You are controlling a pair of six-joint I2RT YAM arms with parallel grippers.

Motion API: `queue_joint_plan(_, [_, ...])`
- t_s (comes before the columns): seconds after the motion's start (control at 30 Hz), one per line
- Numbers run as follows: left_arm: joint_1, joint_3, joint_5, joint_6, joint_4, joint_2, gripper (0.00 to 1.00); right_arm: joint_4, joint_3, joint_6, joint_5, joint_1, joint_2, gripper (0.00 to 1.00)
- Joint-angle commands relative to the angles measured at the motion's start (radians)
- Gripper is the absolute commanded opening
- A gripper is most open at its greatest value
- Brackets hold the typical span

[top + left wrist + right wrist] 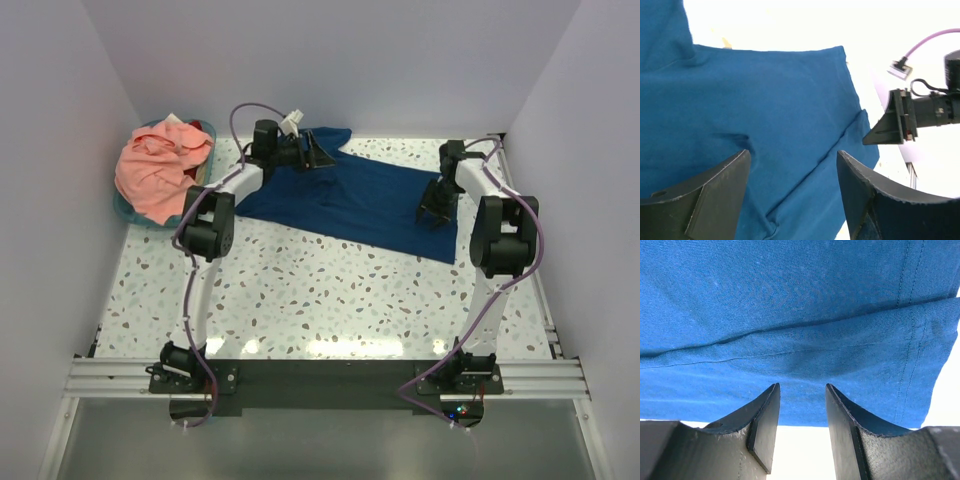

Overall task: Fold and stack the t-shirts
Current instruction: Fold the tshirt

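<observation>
Starting at the near edge, a broad band of bare speckled table (320,290) is being shown between the arm bases and the navy t-shirt (360,200); this is the widest open room for moving. The shirt is being seen spread flat across the far half of the table, slanting from far left to nearer right. Its right end is being met by the right gripper (802,390), whose jaws are being held half parted with no cloth pinched between them. Just beyond the fingertips a long crease and a double-stitched hem are being shown, with white table along the cloth's near and right edges.

Farther back, at the shirt's far-left end, the left gripper (792,160) is being held above the cloth, released wide and grasping nothing. The right arm's wrist camera on a purple cable is being seen past the shirt's edge, too blurred for any writing to be read.

In the far-left corner, the salmon-pink t-shirt (155,170) is being shown heaped in the teal basket (125,210), close to the walls.
</observation>
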Motion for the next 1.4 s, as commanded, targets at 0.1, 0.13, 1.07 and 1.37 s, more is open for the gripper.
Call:
queue_joint_plan(0.1, [0.089, -0.167, -0.198, 0.105, -0.054, -0.223, 0.76, 0.031, 0.024, -0.008, 0.003, -0.001, -0.041, 0.46])
queue_joint_plan(0.13, [0.098, -0.202, -0.275, 0.151, -0.083, -0.240, 0.77, 0.035, 0.025, -0.008, 0.003, -0.001, -0.043, 0.47])
queue_joint_plan(1.07, [0.143, -0.603, -0.545, 0.344, -0.479, -0.415, 0.81, -0.008, -0.067, -0.015, 0.061, -0.001, 0.043, 0.49])
queue_joint_plan(1.37, [0.132, -0.767, -0.572, 0.314, -0.607, -0.533, 0.81, -0.068, -0.240, 0.006, 0.070, -0.001, -0.038, 0.49])
